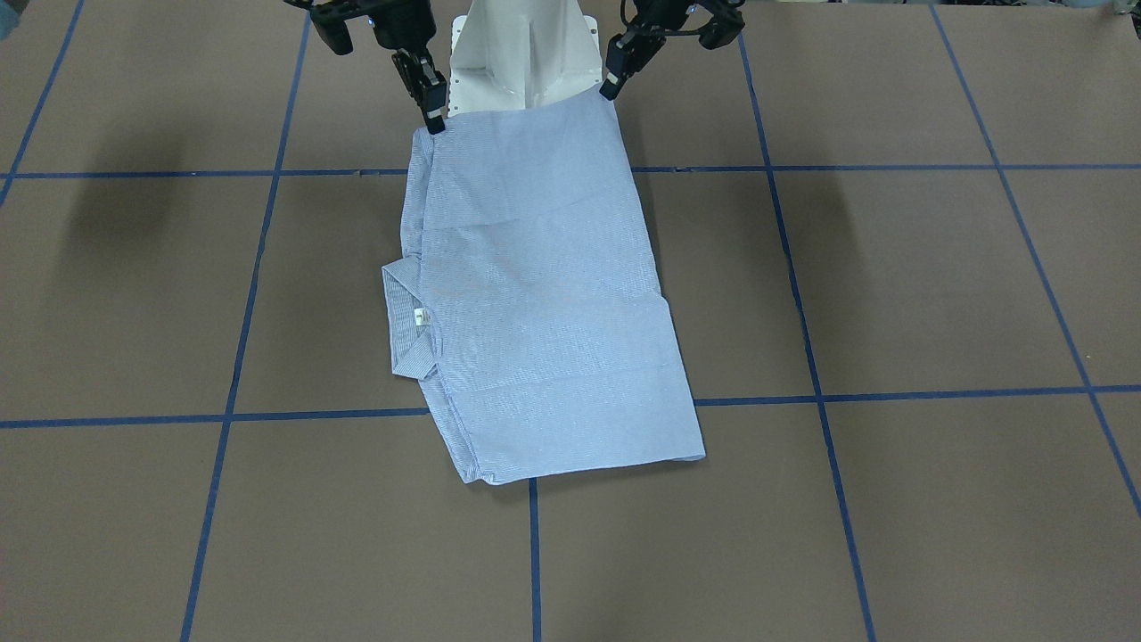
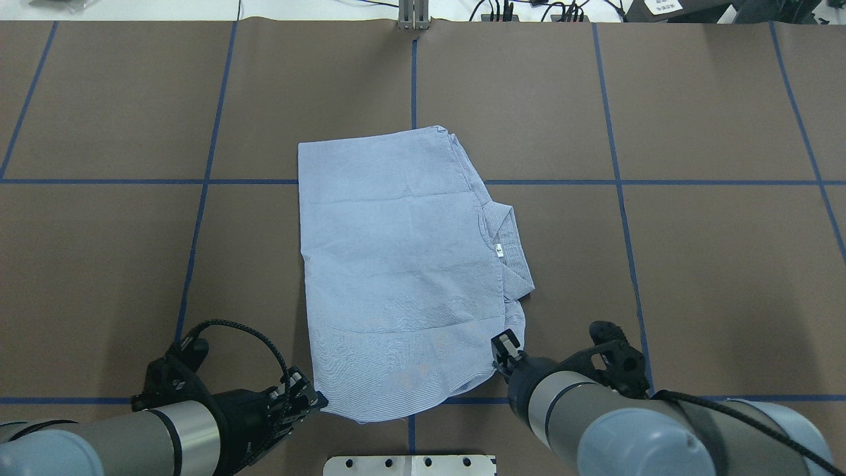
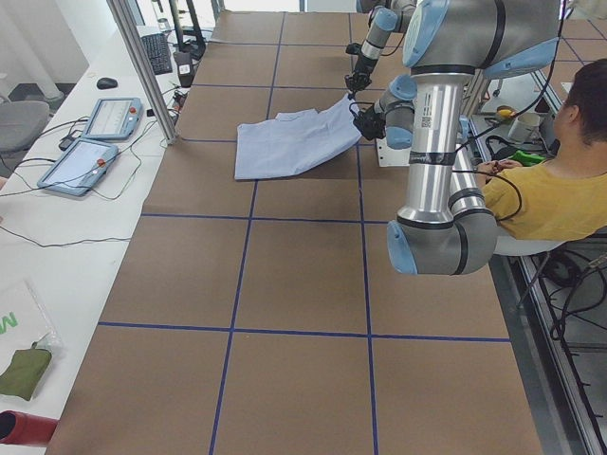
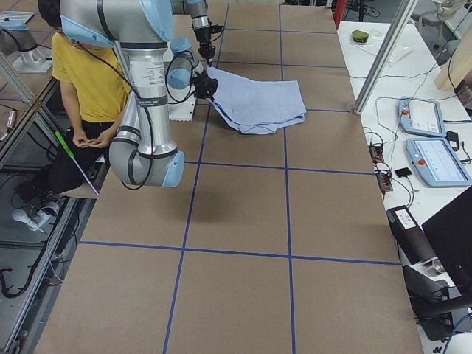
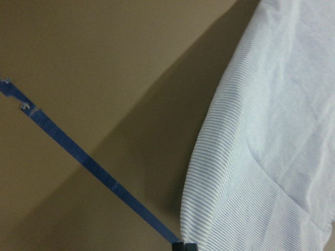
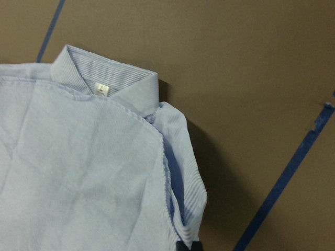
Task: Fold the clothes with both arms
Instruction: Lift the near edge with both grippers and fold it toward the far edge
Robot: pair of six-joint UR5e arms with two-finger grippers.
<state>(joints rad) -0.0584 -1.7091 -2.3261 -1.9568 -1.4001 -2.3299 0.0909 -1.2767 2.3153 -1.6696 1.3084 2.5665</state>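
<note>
1. Near the robot's side of the brown taped table: black left gripper and right gripper each pinching a corner of the light-blue striped shirt, edge raised.
2. Shirt partly folded; next, pull both corners back toward the robot.

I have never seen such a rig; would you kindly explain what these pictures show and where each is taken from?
This is a robot with two tubular arms, the left arm and the right arm, at a brown table taped into blue squares. One picture looks over the robot's shoulders, one faces it, two come from the table's ends, two from wrist cameras. A striped blue shirt, partly folded, collar toward the robot's right, lies on the table. Each arm's jaws pinch one near corner, lifting that edge. A person in yellow sits beside the robot.
</note>
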